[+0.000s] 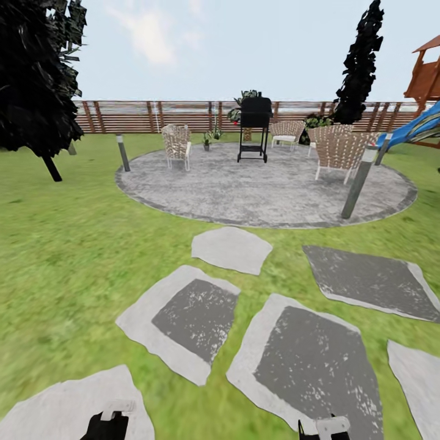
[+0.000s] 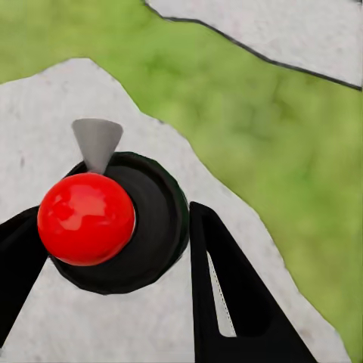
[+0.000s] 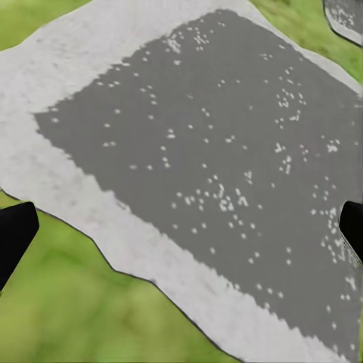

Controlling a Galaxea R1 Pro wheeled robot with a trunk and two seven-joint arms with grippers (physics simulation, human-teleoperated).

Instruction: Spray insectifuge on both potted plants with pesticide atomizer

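My left gripper [image 2: 113, 257] holds the pesticide atomizer [image 2: 144, 227] between its black fingers [image 2: 227, 287]. From above it is a dark round bottle with a red ball and a grey cone nozzle on top. It hangs over a pale stepping stone [image 2: 45, 121]. That gripper [image 1: 113, 423] sits at the head view's bottom edge. Two small potted plants [image 1: 206, 140] [image 1: 217, 132] stand far off on the round grey patio [image 1: 263, 189], beside a wicker chair [image 1: 176, 144]. My right gripper [image 3: 181, 227] is open and empty above a dark-centred stone [image 3: 212, 159], and its top [image 1: 324, 426] also shows low in the head view.
Grey stepping stones [image 1: 232, 247] cross the lawn toward the patio. A black grill [image 1: 255, 125], more wicker chairs [image 1: 342, 153] and short posts [image 1: 360, 180] [image 1: 123, 153] stand on or around it. A slatted fence [image 1: 140, 116], dark trees [image 1: 33, 79] and a slide [image 1: 415, 128] ring the garden.
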